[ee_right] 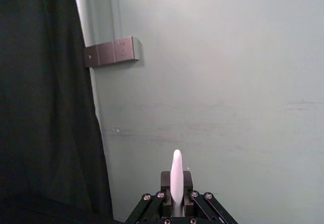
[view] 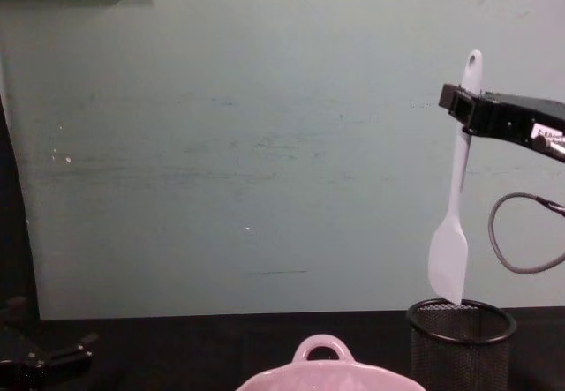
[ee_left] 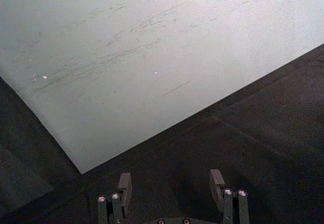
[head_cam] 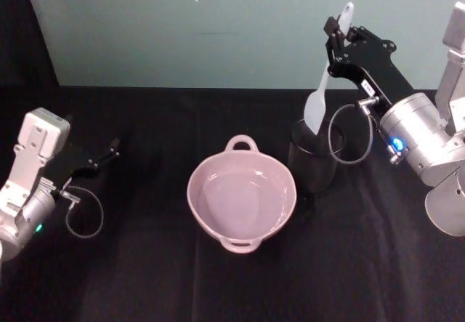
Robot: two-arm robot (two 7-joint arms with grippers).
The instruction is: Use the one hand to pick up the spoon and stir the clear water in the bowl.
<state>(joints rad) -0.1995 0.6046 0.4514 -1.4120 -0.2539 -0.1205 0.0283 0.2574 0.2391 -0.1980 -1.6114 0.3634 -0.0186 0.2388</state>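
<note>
My right gripper [head_cam: 336, 33] is shut on the upper handle of the white spoon [head_cam: 324, 82], which hangs upright. The spoon [view: 452, 241] has its blade tip just at the rim of the black wire-mesh cup [view: 460, 338], to the right of the bowl. The handle's end [ee_right: 176, 176] sticks out between the shut fingers of the right gripper [ee_right: 176, 196] in the right wrist view. The pale pink bowl [head_cam: 242, 195] with clear water sits at the table's middle, and its loop handle [view: 322, 349] shows in the chest view. My left gripper [head_cam: 109, 150] is parked open at the far left; it [ee_left: 172, 183] holds nothing.
The table is covered in black cloth [head_cam: 145, 278]. A pale green wall [view: 265, 144] stands behind it, with a dark curtain [ee_right: 45, 107] at one side. The mesh cup [head_cam: 312, 155] stands close to the bowl's right rim.
</note>
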